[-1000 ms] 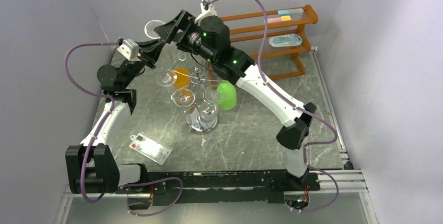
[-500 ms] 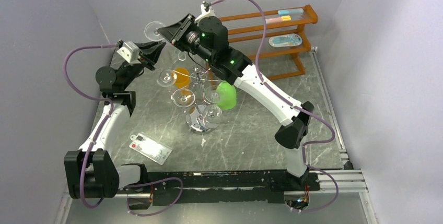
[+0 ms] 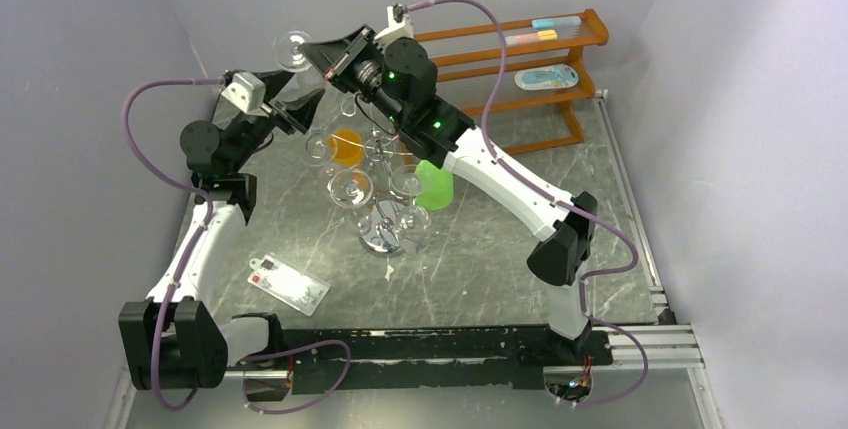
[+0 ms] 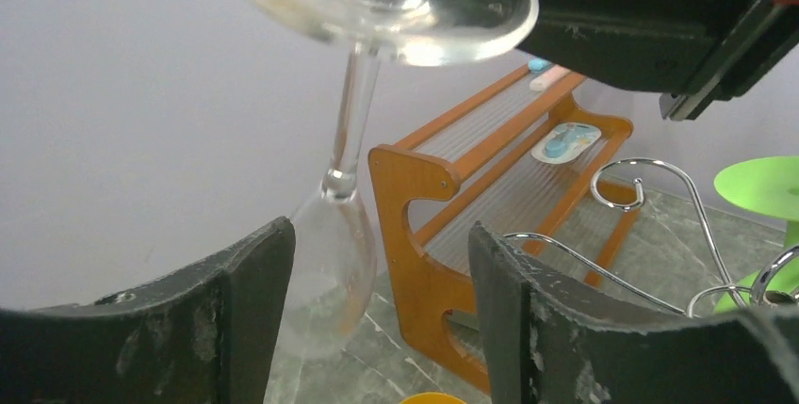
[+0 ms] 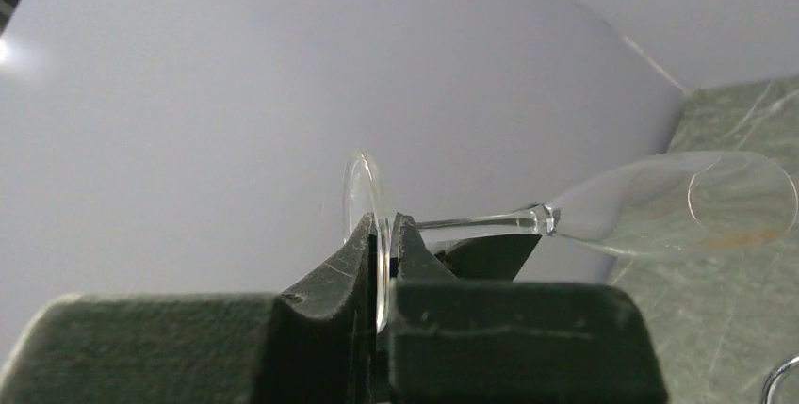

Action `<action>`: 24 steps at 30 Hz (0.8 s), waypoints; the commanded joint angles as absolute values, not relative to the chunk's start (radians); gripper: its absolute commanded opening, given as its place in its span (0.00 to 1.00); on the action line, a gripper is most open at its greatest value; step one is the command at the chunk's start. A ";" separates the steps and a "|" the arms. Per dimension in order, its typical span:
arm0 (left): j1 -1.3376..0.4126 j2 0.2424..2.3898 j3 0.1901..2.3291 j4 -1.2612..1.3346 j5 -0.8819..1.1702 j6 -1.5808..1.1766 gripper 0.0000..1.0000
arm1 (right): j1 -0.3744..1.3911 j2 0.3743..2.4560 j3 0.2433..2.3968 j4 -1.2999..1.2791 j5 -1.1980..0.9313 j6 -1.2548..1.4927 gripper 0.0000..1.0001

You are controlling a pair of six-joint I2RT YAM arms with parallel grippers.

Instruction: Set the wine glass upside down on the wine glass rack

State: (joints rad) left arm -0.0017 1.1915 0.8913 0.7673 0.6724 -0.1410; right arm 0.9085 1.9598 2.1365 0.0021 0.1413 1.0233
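Observation:
The wine glass hangs foot-up and bowl-down, high above the back left of the table. My right gripper is shut on the rim of its round foot, and the stem and bowl stick out past the fingers. My left gripper is open just below. The bowl sits beside its left finger, and I cannot tell if they touch. The wine glass rack, chrome wire on a shiny round base, stands mid-table with several glasses hanging from it. One curled arm shows in the left wrist view.
A brown wooden three-tier shelf stands at the back right with small packets on it. An orange cup and a green cup sit close to the rack. A flat clear packet lies front left.
My right gripper has shut on the glass's foot. My left gripper, shut on the glass before, has opened. The glass has shifted slightly up and left.

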 commanded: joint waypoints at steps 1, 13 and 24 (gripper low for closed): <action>-0.003 1.150 0.900 0.706 0.611 -0.119 0.73 | 0.889 1.909 2.105 0.143 0.228 0.966 0.00; -0.003 1.114 0.995 0.379 0.304 -0.134 0.78 | 0.833 1.800 1.958 0.140 0.312 0.944 0.00; -0.003 1.113 1.000 0.303 0.230 -0.095 0.77 | 0.812 1.689 1.834 -0.044 0.371 0.980 0.00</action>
